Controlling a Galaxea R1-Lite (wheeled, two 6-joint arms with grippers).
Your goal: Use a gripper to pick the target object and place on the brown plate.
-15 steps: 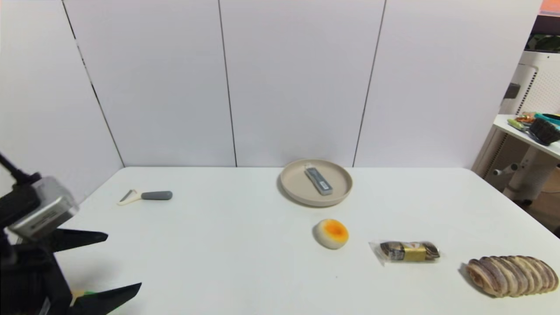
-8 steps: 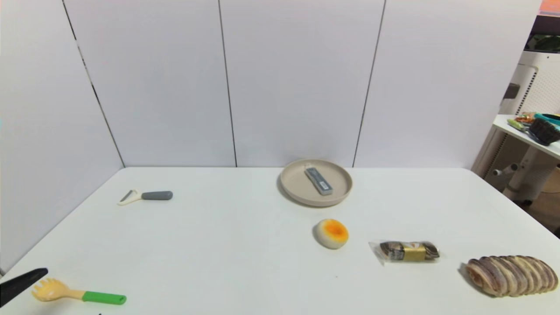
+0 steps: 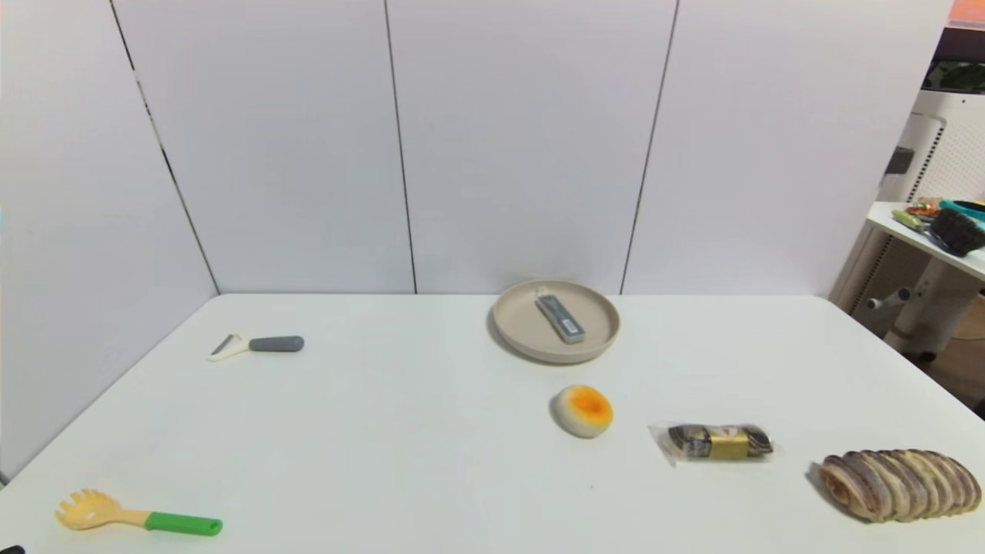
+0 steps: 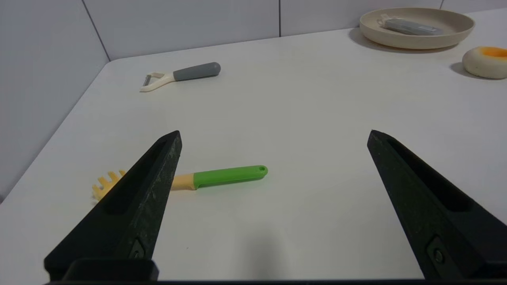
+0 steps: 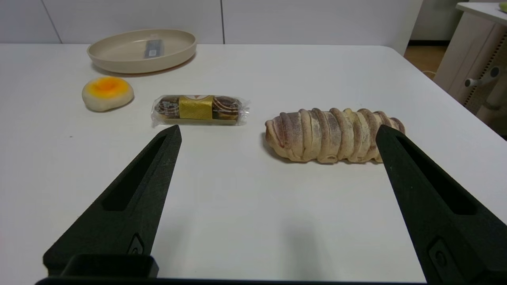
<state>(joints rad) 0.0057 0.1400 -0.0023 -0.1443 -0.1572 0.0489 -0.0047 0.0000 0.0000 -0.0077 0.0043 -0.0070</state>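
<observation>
The grey translucent case (image 3: pixel 561 318) lies flat inside the beige-tan plate (image 3: pixel 514 327) at the back middle of the white table. Both also show in the left wrist view, case (image 4: pixel 412 27) in plate (image 4: pixel 459 33), and in the right wrist view, case (image 5: pixel 154 48) in plate (image 5: pixel 119 59). My left gripper (image 4: pixel 273 136) is open and empty, low over the table's front left corner, near a green-handled pasta fork (image 4: pixel 227 175). My right gripper (image 5: pixel 277 132) is open and empty, low over the front right, short of a bread loaf (image 5: pixel 332 134). Only a tip of my left gripper's fingers shows in the head view.
A grey-handled white peeler (image 3: pixel 258 345) lies at the back left. The pasta fork (image 3: pixel 138 519) lies at the front left. An orange-topped round bun (image 3: pixel 582 410), a wrapped snack (image 3: pixel 716 442) and the bread loaf (image 3: pixel 899 485) lie across the front right. A side table (image 3: pixel 935 238) stands far right.
My left gripper has drawn back almost out of the head view toward the front left corner, uncovering the pasta fork. The case stays in the plate.
</observation>
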